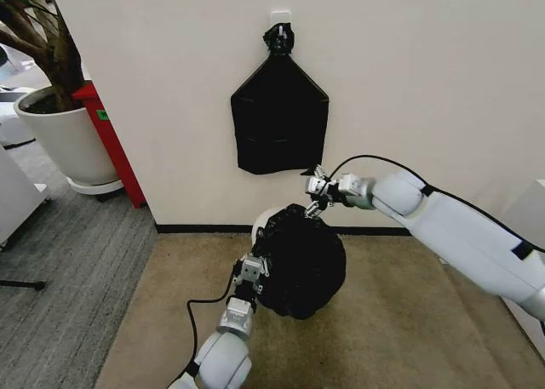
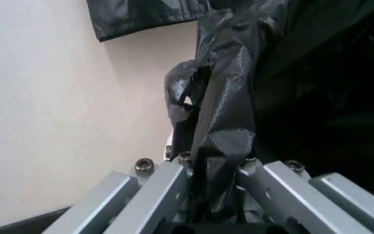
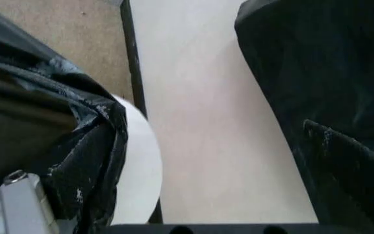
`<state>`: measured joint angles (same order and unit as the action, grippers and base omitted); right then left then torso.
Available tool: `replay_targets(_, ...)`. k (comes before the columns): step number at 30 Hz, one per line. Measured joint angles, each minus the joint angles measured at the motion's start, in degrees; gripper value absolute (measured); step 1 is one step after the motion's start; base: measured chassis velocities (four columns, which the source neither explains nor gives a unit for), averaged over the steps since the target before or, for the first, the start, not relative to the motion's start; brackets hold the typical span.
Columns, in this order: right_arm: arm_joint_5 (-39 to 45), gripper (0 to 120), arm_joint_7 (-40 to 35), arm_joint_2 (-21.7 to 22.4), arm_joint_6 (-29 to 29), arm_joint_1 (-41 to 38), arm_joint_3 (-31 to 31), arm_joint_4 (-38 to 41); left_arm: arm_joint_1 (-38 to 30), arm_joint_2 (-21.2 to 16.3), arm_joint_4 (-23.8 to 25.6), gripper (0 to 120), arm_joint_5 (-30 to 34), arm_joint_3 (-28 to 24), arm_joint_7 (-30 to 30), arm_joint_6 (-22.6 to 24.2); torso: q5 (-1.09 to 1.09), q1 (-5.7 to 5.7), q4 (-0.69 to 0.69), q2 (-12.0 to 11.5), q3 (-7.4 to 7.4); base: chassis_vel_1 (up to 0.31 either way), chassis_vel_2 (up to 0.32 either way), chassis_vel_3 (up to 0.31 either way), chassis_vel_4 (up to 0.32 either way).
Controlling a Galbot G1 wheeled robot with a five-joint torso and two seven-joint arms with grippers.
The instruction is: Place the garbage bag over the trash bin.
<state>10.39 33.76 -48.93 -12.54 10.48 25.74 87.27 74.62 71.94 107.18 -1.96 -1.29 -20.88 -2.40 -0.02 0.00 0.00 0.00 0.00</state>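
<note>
At the head view's lower centre, the left gripper (image 1: 253,267), not the open right gripper (image 1: 317,187), is pinching the crinkled glossy black plastic garbage bag (image 1: 300,260), which is draping the small round white plastic trash bin (image 1: 259,221).

Tan carpet (image 1: 400,321) under bag-draped trash bin (image 1: 261,223)

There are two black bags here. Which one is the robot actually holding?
The crinkled garbage bag low over the white trash bin, pinched by the left end effector. The smooth, knotted bag bundle hangs untouched on the wall.
</note>
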Motion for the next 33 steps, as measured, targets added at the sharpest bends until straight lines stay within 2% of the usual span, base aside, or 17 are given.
replay_targets(4,-0.2,100,0.0,-2.4,0.6,-1.1,1.3,-2.6,1.0,0.0,0.7,1,-0.7,-0.3,0.1,-0.4,0.01,0.00,0.00,0.0,0.00,0.000,0.000,0.000,0.000)
replay_targets(5,-0.5,100,-0.1,-4.2,1.1,-1.1,1.5,-4.7,1.7,0.1,1.0,1,-1.2,-0.4,0.2,-0.7,0.02,0.00,0.00,0.0,0.00,0.000,0.000,0.000,0.000)
replay_targets(12,-0.7,100,-0.2,-5.6,1.4,-1.3,1.8,-5.9,1.5,0.0,0.8,1,-1.2,0.0,0.2,-0.9,0.02,0.00,0.00,0.0,0.00,0.000,0.000,0.000,0.000)
replay_targets(23,0.4,100,0.5,-2.6,1.0,-1.5,1.9,-2.1,-1.3,0.8,-2.4,1,2.0,1.9,-0.8,-0.7,0.02,0.00,-0.01,0.0,0.00,0.000,0.000,0.000,0.000)
replay_targets(33,0.7,100,0.9,0.8,1.1,1.3,-3.7,1.0,-3.0,1.2,-3.7,1,3.8,3.3,-1.1,-0.3,0.02,0.00,-0.01,0.0,0.00,0.000,0.000,0.000,0.000)
